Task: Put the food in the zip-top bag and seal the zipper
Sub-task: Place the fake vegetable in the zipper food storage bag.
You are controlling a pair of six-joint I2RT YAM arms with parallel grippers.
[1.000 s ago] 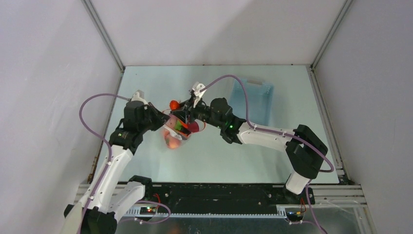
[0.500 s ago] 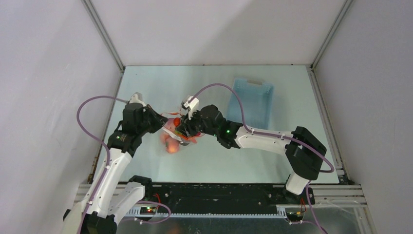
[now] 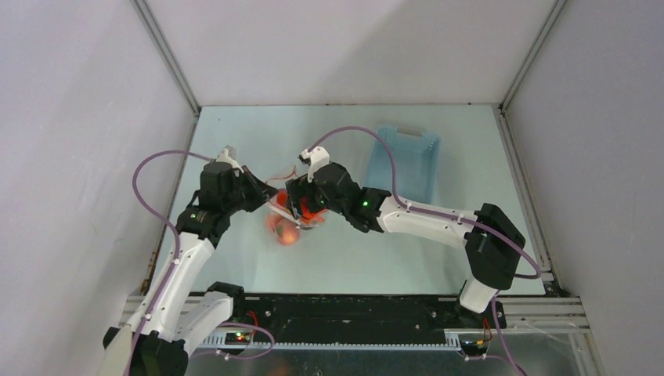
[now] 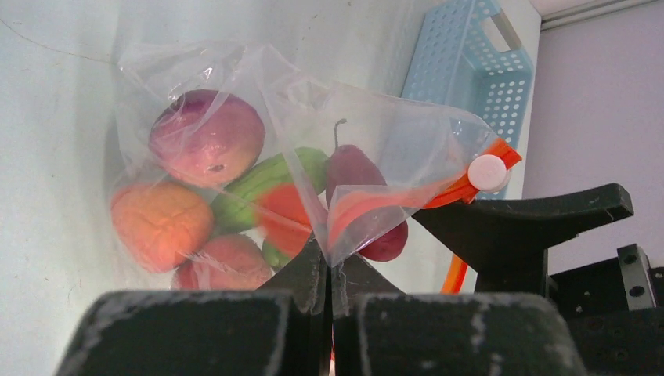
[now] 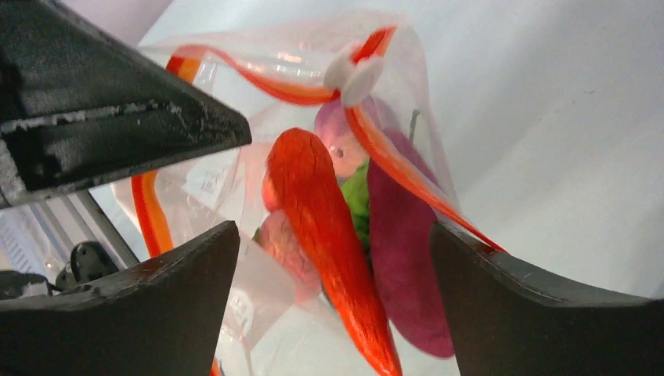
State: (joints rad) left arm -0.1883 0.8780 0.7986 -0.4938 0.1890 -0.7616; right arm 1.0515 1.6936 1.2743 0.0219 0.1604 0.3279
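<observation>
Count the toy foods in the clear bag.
6, all inside the bag: a reddish-purple fruit top left, an orange fruit below it, a pink fruit at the bottom, a green pod and an orange-red piece mid-bag, a dark purple fruit right. Others may be hidden.

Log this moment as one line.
left gripper: shut, pinching zip-top bag | right gripper: open at bag mouth | orange food: between jaws, untouched | zipper: unsealed

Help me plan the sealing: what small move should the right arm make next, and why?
Probably draw the right gripper back out of the mouth of the zip-top bag. Its jaws stand open around a long red piece that seems to lie inside with the other food, the left gripper pinches the bag's edge, and the zipper gapes open.
</observation>
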